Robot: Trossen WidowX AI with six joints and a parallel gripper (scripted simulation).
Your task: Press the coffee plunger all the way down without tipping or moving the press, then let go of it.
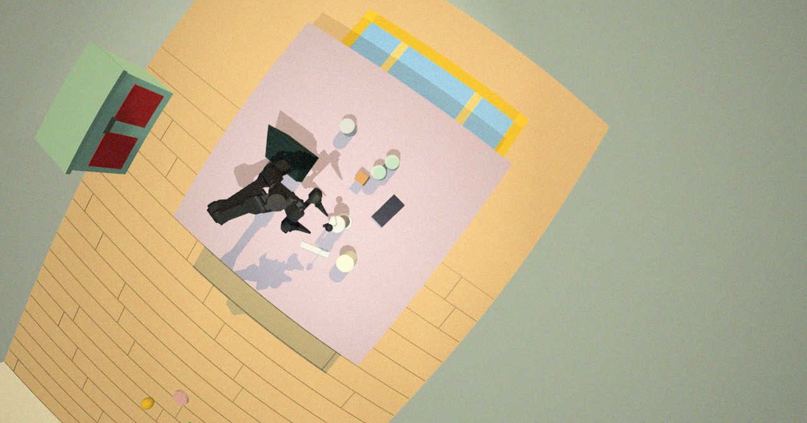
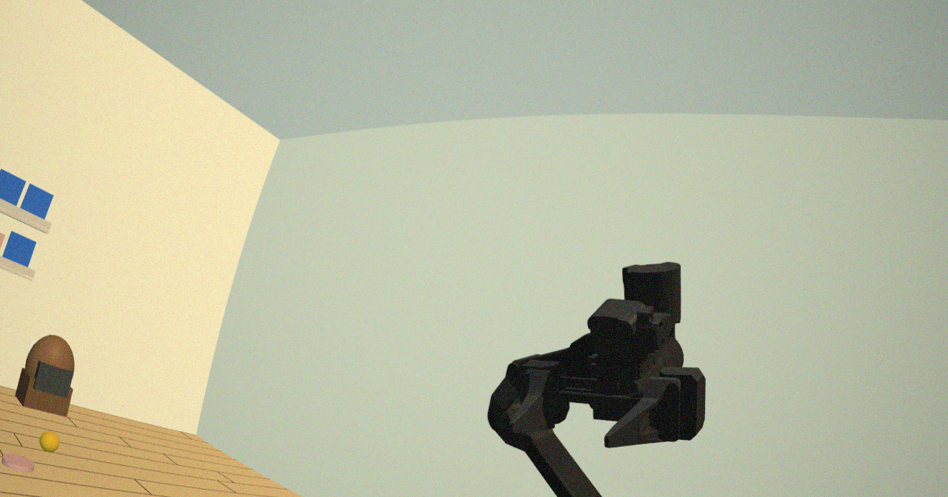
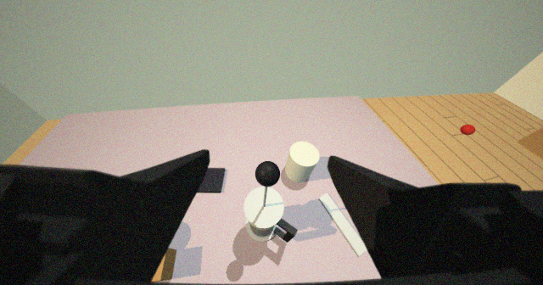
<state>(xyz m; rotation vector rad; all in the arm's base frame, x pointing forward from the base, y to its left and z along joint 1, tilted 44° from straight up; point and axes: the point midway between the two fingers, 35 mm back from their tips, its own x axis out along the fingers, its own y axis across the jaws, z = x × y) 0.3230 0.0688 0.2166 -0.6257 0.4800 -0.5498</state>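
Note:
The coffee press [image 1: 339,222] [image 3: 264,213] stands upright on the pink table top [image 1: 417,127] [image 3: 127,132], with a pale round lid and a black side handle [image 3: 286,230]. Its black plunger knob [image 1: 328,227] [image 3: 267,173] is raised above the lid on a thin rod. My gripper [image 1: 318,224] [image 3: 271,159] is open and empty. Its fingertips appear left of the press in the top view and either side of the knob in the wrist view. They do not touch it, and their exact height over it is unclear. The press is out of sight in the exterior view.
Near the press are a cream cylinder [image 1: 345,263] [image 3: 302,162], a white bar [image 1: 314,249] [image 3: 344,226], a dark slab [image 1: 387,210] [image 3: 214,180] and an orange block [image 1: 361,177] [image 3: 168,265]. Two green cylinders [image 1: 378,172] [image 1: 392,162] and a white cylinder [image 1: 347,125] stand farther off.

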